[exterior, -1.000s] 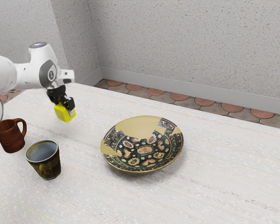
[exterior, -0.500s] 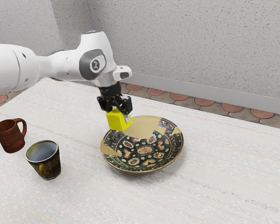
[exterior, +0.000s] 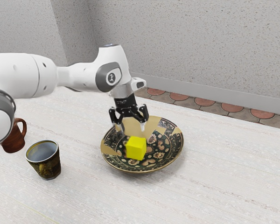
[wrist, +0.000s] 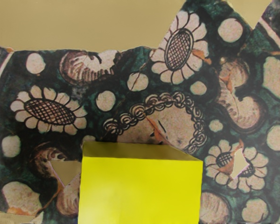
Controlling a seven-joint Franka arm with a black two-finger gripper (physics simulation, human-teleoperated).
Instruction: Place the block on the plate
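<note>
1 grpr point(exterior: 133, 127) open abv 1 blk point(exterior: 136, 149) on 1 plate point(exterior: 170, 156), 1 mug point(exterior: 15, 141), 1 cup point(exterior: 48, 167) nearby.

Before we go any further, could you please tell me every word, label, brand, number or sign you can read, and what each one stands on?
No text can be read anywhere in either view.
White arm: a small dark mark on its rounded joint, too small to read.
Plate: painted flowers and dots, no lettering I can make out.
Yellow block: plain on the faces that show.
</note>
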